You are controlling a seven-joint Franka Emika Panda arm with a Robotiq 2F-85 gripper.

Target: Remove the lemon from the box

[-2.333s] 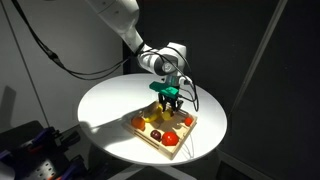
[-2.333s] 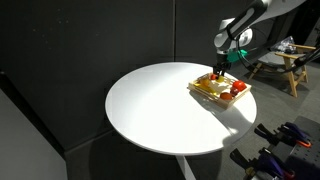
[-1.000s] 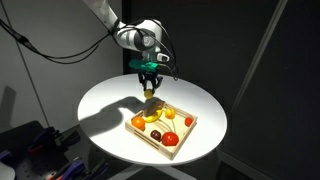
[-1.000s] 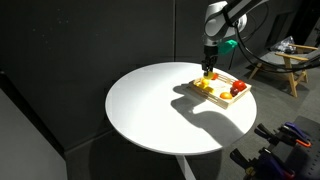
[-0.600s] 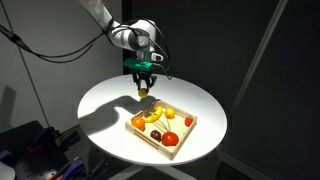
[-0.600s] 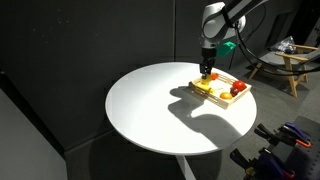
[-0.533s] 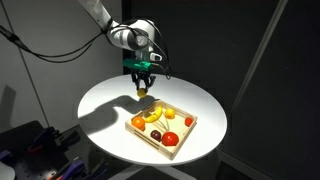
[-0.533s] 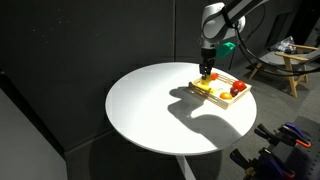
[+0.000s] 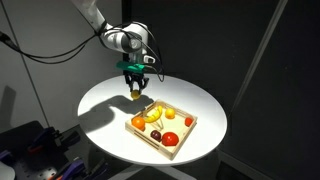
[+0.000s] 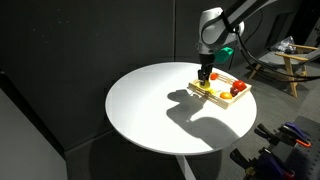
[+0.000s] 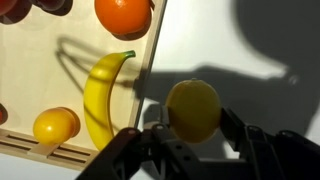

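Note:
My gripper (image 9: 136, 88) is shut on the lemon (image 11: 193, 109), a small dull-yellow fruit, and holds it above the white table, outside the box. In an exterior view the lemon (image 9: 136, 94) hangs under the fingers, left of the box (image 9: 178, 143). In an exterior view the gripper (image 10: 204, 73) is at the box's (image 10: 214, 98) left edge. The wrist view shows the box rim (image 11: 150, 55) with the banana (image 11: 100, 92) inside.
The light-wood box holds a banana, an orange (image 11: 123, 14), a small yellow-orange fruit (image 11: 55, 126) and red fruits (image 9: 170, 138). It sits on a round white table (image 9: 110, 110). The surroundings are dark; a chair (image 10: 285, 60) stands far off.
The gripper has carried the lemon up out of the box and sideways away from it, over the bare table. The other fruits have not moved.

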